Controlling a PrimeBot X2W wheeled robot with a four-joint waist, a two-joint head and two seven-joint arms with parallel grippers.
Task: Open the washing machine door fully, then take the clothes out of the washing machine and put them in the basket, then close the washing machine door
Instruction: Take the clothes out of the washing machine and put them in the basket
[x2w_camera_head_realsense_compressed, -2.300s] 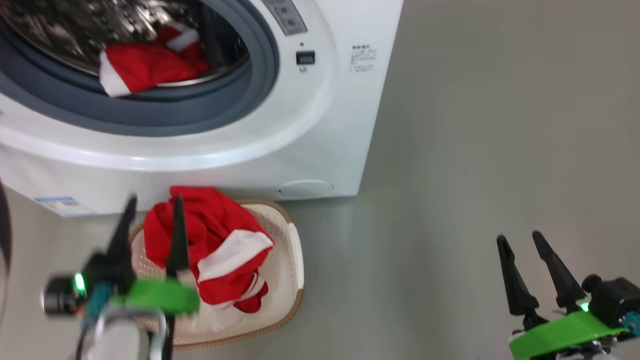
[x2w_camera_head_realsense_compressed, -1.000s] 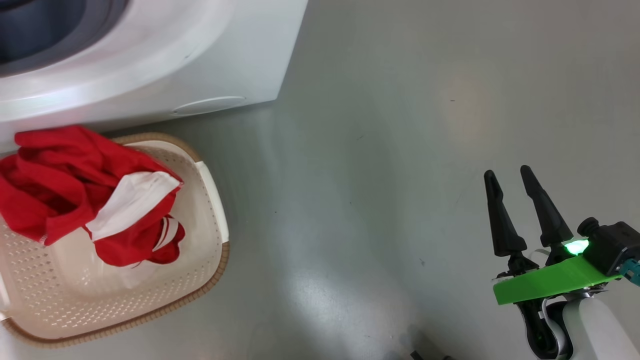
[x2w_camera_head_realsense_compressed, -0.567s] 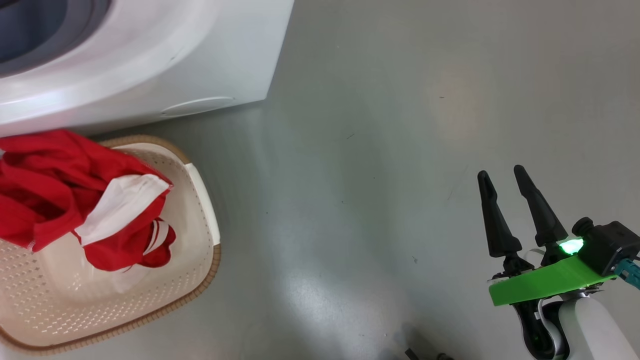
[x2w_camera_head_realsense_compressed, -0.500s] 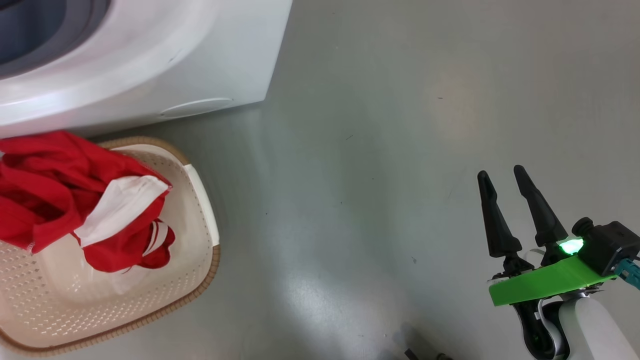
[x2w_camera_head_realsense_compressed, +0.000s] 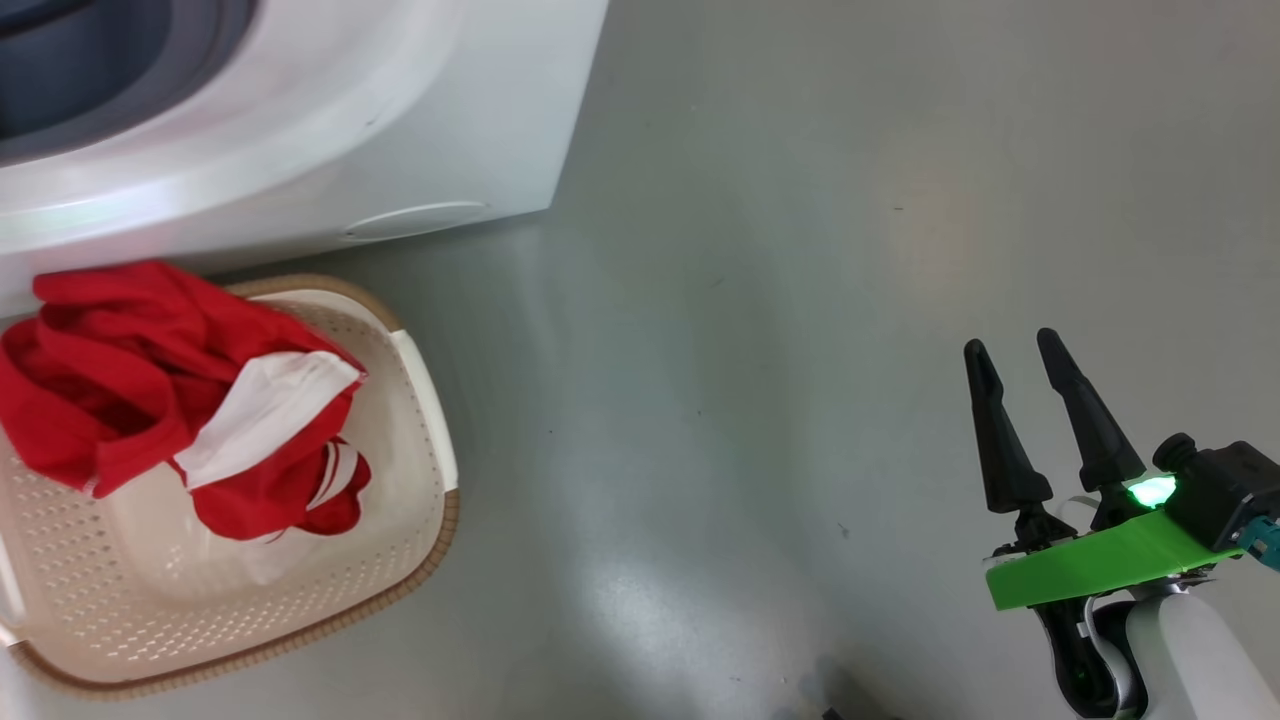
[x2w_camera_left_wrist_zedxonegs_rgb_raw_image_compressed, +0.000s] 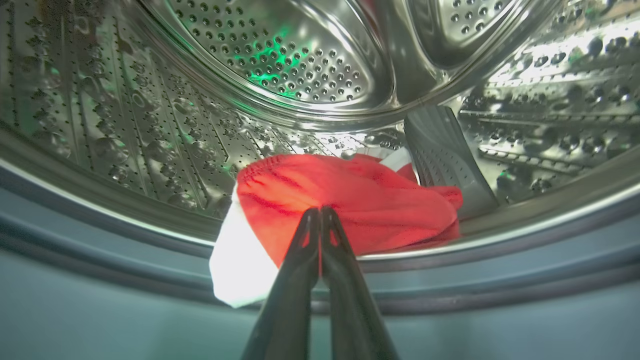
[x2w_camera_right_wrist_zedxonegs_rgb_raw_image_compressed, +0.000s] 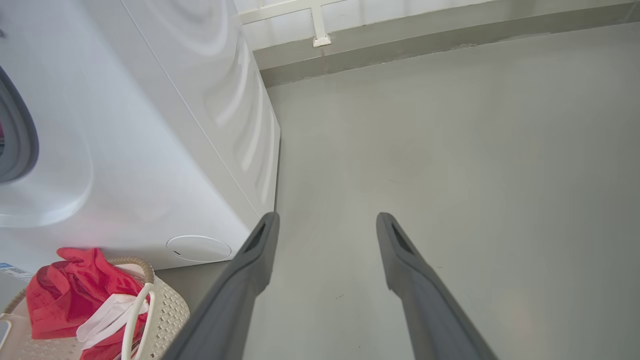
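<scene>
Left gripper (x2w_camera_left_wrist_zedxonegs_rgb_raw_image_compressed: 320, 212) is reaching into the washing machine (x2w_camera_head_realsense_compressed: 400, 120), fingers pressed together. In the left wrist view the tips are sitting on the front face of the red garment (x2w_camera_left_wrist_zedxonegs_rgb_raw_image_compressed: 360, 200), dead centre, and I cannot tell if any fabric is caught between them. The garment is lying on the drum (x2w_camera_left_wrist_zedxonegs_rgb_raw_image_compressed: 280, 65) floor right at the lip, long axis running 9 to 3 across the fingers. Its white cuff (x2w_camera_left_wrist_zedxonegs_rgb_raw_image_compressed: 240, 270) is spilling over the gasket (x2w_camera_left_wrist_zedxonegs_rgb_raw_image_compressed: 100, 235) at 7 o'clock from the tips, and a grey lifter (x2w_camera_left_wrist_zedxonegs_rgb_raw_image_compressed: 445, 155) is standing at 2 o'clock. My read: the pull-out is going straight back toward 6. Right gripper (x2w_camera_head_realsense_compressed: 1012, 342) is hovering spread over bare floor (x2w_camera_head_realsense_compressed: 750, 400), well apart from everything, so left is the nearer arm. The basket (x2w_camera_head_realsense_compressed: 425, 400) is sitting just in front of the machine at 9 o'clock in the head view, holding other red-and-white clothes (x2w_camera_head_realsense_compressed: 130, 390).
</scene>
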